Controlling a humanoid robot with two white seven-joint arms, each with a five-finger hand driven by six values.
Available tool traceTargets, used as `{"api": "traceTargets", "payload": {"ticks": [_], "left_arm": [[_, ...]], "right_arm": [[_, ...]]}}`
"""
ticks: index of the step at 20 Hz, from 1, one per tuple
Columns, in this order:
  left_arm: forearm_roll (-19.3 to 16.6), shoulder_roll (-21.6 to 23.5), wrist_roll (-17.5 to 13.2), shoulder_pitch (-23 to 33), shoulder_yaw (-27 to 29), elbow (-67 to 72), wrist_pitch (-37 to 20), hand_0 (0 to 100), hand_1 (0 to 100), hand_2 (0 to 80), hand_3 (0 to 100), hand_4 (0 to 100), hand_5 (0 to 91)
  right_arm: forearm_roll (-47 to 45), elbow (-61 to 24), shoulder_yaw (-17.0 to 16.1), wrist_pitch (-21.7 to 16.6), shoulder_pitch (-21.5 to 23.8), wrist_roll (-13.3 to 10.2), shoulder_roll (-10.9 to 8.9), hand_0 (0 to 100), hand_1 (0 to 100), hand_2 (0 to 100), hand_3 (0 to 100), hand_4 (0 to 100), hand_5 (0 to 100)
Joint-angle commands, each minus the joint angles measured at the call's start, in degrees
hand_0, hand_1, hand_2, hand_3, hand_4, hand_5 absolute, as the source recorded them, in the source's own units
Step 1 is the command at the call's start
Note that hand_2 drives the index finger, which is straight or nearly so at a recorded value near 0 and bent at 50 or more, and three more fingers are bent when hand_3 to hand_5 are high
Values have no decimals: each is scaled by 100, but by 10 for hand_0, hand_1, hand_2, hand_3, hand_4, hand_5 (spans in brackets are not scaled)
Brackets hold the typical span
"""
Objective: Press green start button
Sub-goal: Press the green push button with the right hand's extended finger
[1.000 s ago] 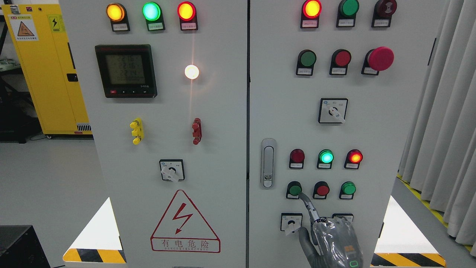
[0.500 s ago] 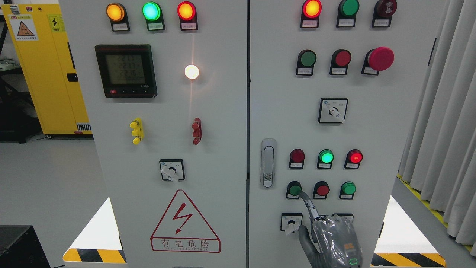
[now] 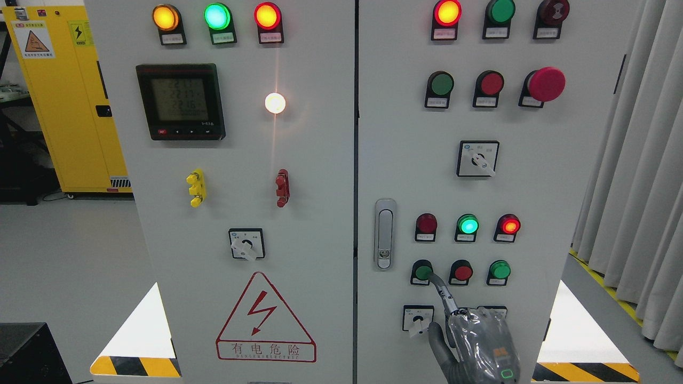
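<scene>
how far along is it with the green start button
Done: the right hand has reached the panel, index finger extended to the lower-left green button. In hand: the fingertip sits at the button's edge, seemingly pressing. Left: confirming the press and pulling back; no light visibly confirms it.
</scene>
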Motion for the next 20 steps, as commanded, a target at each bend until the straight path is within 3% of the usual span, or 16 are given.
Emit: {"api": "traceTargets", "payload": {"ticks": [1,20], "left_arm": [[1,-6,-5,0,2,0,1,120,556,0,0,0,0],[-8,3,-5,0,2,0,1,120,556,0,0,0,0]], "right_arm": [[1,-1,120,3,0,58,-6,736,916,0,997,1000,1000],[1,69,147,3,-88,76,-6,734,912,0,991,1000,1000]]}}
